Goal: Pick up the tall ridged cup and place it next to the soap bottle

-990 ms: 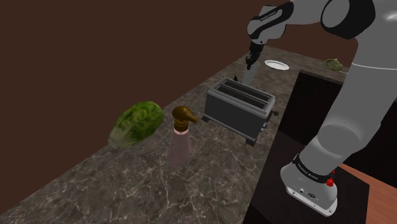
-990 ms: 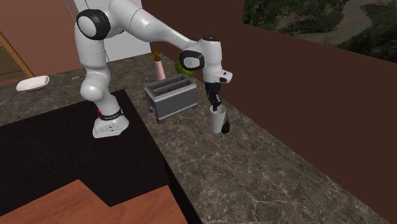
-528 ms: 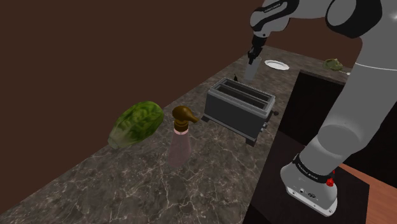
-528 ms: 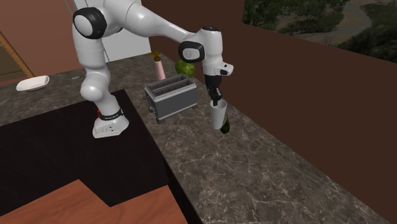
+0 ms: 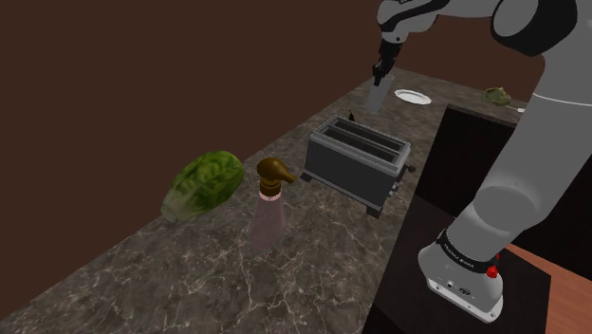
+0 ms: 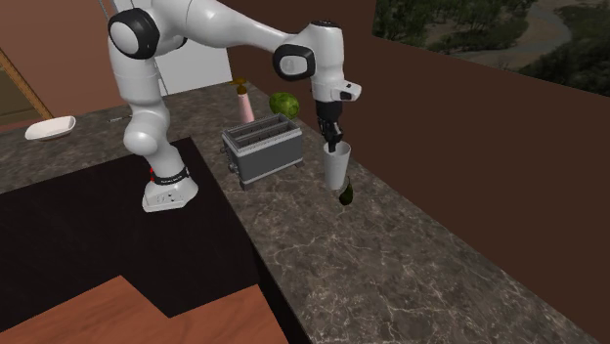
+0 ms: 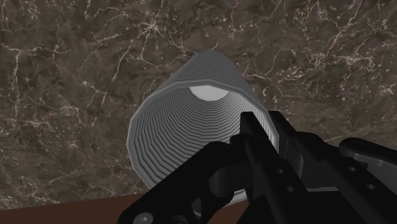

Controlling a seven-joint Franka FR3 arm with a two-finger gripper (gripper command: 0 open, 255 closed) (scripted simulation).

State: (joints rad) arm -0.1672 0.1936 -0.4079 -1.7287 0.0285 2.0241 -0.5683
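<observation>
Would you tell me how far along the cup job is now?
Done: the gripper clasps the cup by its rim. In hand: the cup hangs, apparently clear of the counter. Left: carry it past the toaster to the soap bottle and set it down beside it.

Ridged cup, pale grey, seen down its open mouth, w/ ridges running inside to a lighter base. Gripper black, jaws clamped on the rim wall nearest the cam, prob. one finger inside & one outside. Dark veined stone counter lies beyond the jaws, all round the cup. Brown strip sits by the fingers' base.
</observation>
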